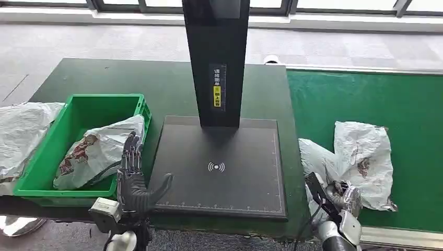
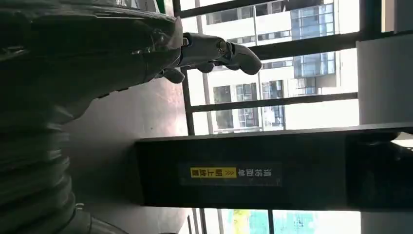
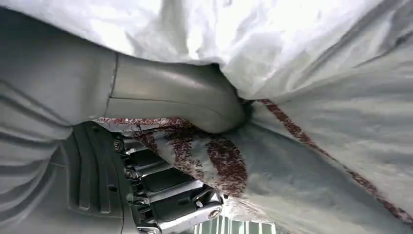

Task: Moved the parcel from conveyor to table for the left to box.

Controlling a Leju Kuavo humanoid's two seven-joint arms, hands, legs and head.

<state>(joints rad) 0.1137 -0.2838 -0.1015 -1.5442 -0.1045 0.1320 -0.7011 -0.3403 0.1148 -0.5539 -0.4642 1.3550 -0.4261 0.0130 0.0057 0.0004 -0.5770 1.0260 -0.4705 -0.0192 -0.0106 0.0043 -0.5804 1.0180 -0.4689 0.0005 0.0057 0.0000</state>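
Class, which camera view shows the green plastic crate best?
The head view: the green plastic crate sits whole at the table's left with a white parcel inside. The left wrist view shows only a sliver of it, the right wrist view none.

A crate [image 1: 61, 140] with a parcel [image 1: 96, 151] lies left of the scanner base [image 1: 219, 167], the conveyor [image 1: 365, 99] right

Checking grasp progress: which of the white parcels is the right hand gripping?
The parcel on the green conveyor, at the right. The right hand holds its near edge; the parcel in the green box and the parcel left of the box lie untouched.
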